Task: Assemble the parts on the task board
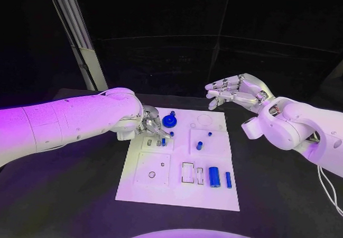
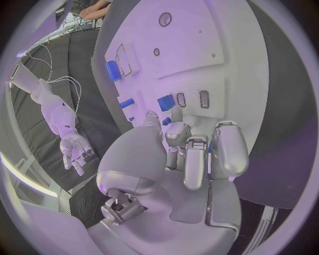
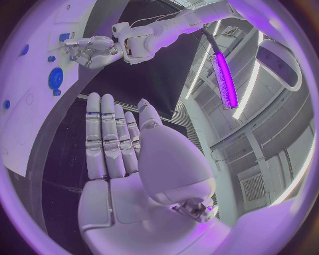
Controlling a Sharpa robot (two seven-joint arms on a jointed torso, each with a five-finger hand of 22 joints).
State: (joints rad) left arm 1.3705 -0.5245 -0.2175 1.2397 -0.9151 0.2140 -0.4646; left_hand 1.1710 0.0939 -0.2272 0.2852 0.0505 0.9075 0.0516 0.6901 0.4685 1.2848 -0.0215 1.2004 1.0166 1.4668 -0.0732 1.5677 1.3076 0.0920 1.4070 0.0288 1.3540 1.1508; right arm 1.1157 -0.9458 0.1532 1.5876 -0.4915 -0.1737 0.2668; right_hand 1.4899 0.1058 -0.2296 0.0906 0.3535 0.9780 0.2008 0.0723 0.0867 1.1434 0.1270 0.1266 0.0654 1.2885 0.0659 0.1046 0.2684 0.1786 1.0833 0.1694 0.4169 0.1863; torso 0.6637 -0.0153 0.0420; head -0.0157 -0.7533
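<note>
The board [image 1: 180, 191] lies flat in the middle of the surface [image 1: 61, 199], and the work on it looks only partly done. A small blue part [image 1: 163, 142] stands in a block just under the fingers [image 1: 157, 130] of the left hand [image 1: 150, 122]. In the left wrist view the fingers [image 2: 193, 159] are curled down over this spot, with a blue part [image 2: 165, 102] just beyond the fingertips. I cannot tell if they pinch the part or only touch it.

Beside the left hand, on the side away from the arm, sits a blue gear [image 1: 169, 120] on the board; it seems to be already in its place. Further from the fingers, two short blue pegs [image 1: 200, 145] stand or lie near the middle of the board. I cannot tell if they are seated. Well apart from both hands, near the front edge, a thick blue cylinder [image 1: 214, 177] and a thin blue pin [image 1: 228, 179] lie loose on the plate, beside empty white slots [image 1: 188, 172]. These two, in my judgement, are not yet assembled. A round hole [image 1: 151, 175] in the front left block is also still empty.

The right hand [image 1: 238, 91] hovers above the far right corner of the board, well apart from every part. Its fingers [image 3: 106, 138] are straight and released, with nothing in them.

So perhaps less than a half of the task is finished, and the loose front parts remain.
</note>
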